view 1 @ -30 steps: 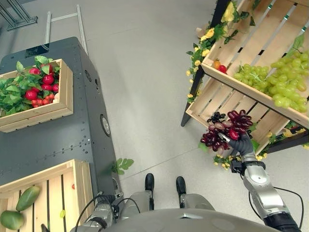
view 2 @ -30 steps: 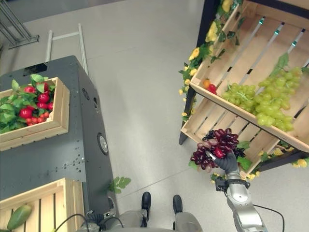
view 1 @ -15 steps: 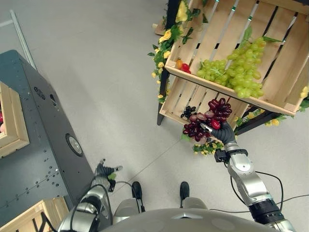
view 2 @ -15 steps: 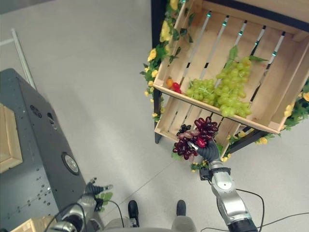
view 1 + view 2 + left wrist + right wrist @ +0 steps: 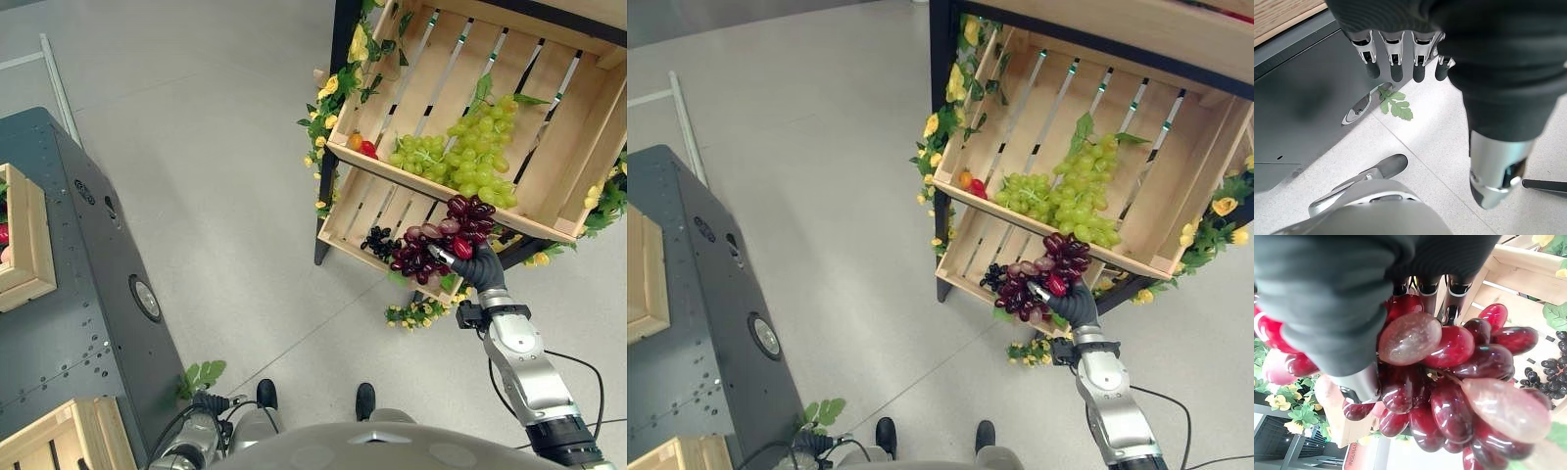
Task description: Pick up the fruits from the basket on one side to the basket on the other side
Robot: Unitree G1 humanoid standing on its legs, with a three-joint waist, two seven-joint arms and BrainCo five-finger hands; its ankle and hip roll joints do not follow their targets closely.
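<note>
Left eye view: the right hand (image 5: pixel 479 266) at right of centre is curled round a bunch of red grapes (image 5: pixel 438 247), held in the air against the front edge of the lower crate (image 5: pixel 345 227). Black grapes (image 5: pixel 377 242) lie in that crate just left of the bunch. The upper crate (image 5: pixel 554 117) holds green grapes (image 5: pixel 460 149) and a small red fruit (image 5: pixel 367 149). Yellow flowers (image 5: pixel 338 83) trim the rack's left post. A grey cabinet (image 5: pixel 88 323) occupies the left side.

Left wrist view: the left hand (image 5: pixel 1400 54) hangs with fingers straight and relaxed above the floor; a green leaf (image 5: pixel 1396 104) lies beside the cabinet base.

Right wrist view: fingers (image 5: pixel 1426 286) wrap the red grapes, crate slats behind
</note>
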